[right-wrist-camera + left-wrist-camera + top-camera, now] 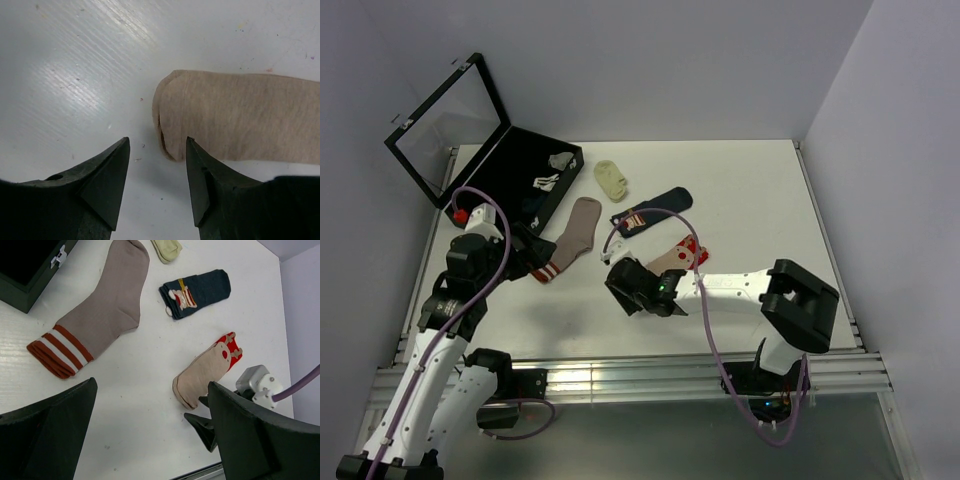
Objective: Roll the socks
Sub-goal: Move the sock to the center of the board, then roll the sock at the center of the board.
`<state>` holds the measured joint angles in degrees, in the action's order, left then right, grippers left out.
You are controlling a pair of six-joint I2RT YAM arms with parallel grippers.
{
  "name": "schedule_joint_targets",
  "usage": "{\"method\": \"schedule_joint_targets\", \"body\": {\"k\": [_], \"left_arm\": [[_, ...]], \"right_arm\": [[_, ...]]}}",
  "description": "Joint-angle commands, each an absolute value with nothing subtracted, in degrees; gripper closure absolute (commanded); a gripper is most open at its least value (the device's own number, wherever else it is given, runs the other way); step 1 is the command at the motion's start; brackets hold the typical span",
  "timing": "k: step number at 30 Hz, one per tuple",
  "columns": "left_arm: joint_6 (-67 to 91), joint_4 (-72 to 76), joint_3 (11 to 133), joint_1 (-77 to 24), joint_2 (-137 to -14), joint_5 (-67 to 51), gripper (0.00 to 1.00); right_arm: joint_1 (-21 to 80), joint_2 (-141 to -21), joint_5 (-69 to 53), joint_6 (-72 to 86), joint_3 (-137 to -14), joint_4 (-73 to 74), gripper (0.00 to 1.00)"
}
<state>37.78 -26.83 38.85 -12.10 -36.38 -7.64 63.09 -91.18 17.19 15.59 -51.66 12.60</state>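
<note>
Table: white top [750, 180] lying under pale walls
Right gripper [155, 145]: hanging low, fingers parted and pinching nothing
Beige sock [235, 120]: lying flat near the middle; its open end is sitting just ahead of that gap
Left gripper [152, 390]: hanging above the table, fingers spread wide and gripping nothing
Pink sock [578, 235]: lying flat just beyond it – striped cuff pointing nearward
Navy sock [655, 208]: lying farther back, apart from both
Black case [520, 170]: standing open at far left

The pink sock [102, 315] with striped cuff, the patterned navy sock [200, 287] and the red-toed beige sock [205, 371] lie flat, unrolled.
</note>
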Motion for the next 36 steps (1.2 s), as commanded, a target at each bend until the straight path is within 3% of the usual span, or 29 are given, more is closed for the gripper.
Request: {"method": "schedule_joint_targets", "body": {"k": [1, 25, 28, 32, 36], "left_arm": [[39.3, -25.6, 38.4, -12.3, -36.5, -6.7, 0.02], [40.0, -23.2, 37.4, -12.6, -40.8, -7.2, 0.02], [40.2, -22.8, 37.3, -12.7, -41.5, -7.6, 0.02], [40.8, -21.6, 36.7, -13.1, -42.3, -8.3, 0.02], [41.6, -20.7, 36.0, -14.0, -43.3, -8.4, 0.02]], "right_arm": [[63.8, -93.6, 22.4, 14.3, -52.0, 10.0, 0.44], [68.4, -101.1, 33.7, 13.7, -50.9, 9.6, 0.59], [68.4, -101.7, 34.9, 14.3, -50.4, 9.6, 0.70], [68.4, -100.4, 33.8, 14.0, -49.0, 7.7, 0.93], [68.3, -96.3, 28.7, 12.9, -48.3, 4.6, 1.00]]}}
